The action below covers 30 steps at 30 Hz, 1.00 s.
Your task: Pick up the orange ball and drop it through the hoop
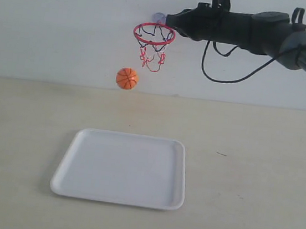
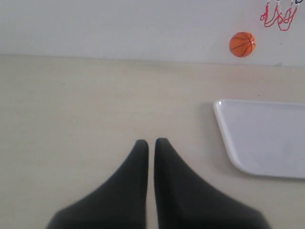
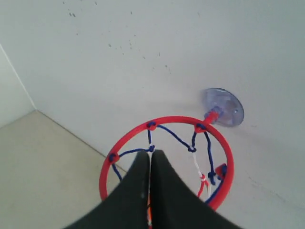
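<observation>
The orange ball (image 1: 127,78) hangs in the air below and left of the hoop (image 1: 153,42), above the table and apart from both grippers; the left wrist view shows it too (image 2: 242,44). The red-rimmed hoop (image 3: 228,157) is fixed to the wall by a bluish suction cup (image 3: 224,107). My right gripper (image 1: 169,19) reaches in from the right beside the ring; its fingers (image 3: 151,153) are shut and empty over the ring, with a sliver of orange showing through the slit. My left gripper (image 2: 151,142) is shut low over the table, left of the tray, holding nothing.
A white square tray (image 1: 121,169) lies on the beige table under the hoop, and its corner shows in the left wrist view (image 2: 267,138). A white wall stands behind. A black cable (image 1: 225,73) loops under the right arm.
</observation>
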Available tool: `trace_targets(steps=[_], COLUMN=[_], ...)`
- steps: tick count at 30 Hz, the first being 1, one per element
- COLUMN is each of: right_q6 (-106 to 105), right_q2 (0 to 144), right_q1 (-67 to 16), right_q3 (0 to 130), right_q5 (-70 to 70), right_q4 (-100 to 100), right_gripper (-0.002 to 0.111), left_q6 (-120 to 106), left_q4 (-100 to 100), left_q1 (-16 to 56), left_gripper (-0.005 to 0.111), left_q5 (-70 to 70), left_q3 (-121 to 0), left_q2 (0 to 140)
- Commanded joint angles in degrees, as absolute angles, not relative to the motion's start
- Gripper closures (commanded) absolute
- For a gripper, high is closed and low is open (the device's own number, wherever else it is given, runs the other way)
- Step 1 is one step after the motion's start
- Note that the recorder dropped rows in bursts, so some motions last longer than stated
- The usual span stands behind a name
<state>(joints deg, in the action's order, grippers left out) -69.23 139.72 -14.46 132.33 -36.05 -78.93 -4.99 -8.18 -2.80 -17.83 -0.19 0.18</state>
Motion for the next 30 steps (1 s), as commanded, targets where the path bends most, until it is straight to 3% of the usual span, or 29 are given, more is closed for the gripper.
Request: trace_targets(steps=[1,13,20,24,30], right_q6=[-62.2,-41.3,-30.1,-26.9,-29.7], right_q2=[137.2,135.0,132.3,126.4,110.7], right_q1=[-10.6,-5.6,-5.7,-5.7,-5.7], right_q3=[132.6,132.6,131.1,122.8,99.4], right_q5=[-44.7,-69.7,-70.0,-70.0,-70.0], right_q4=[-75.5,-50.6,-41.2,-33.8,-34.3], right_gripper=[0.109,0.109,0.109,0.109,0.109], left_q6=[-4.6,-4.6,-4.6,-4.6,-4.6], left_q4=[-8.5,-8.5,-8.5,-8.5,-8.5], left_q1=[-2.9,-2.9,-2.9,-2.9,-2.9], left_gripper=[0.103,0.103,0.103,0.103,0.103], left_q5=[-17.4,-17.4,-17.4,-17.4,-17.4], left_q3=[0.0,0.0,0.0,0.0,0.0], left_q2=[0.0,0.0,0.0,0.0,0.0])
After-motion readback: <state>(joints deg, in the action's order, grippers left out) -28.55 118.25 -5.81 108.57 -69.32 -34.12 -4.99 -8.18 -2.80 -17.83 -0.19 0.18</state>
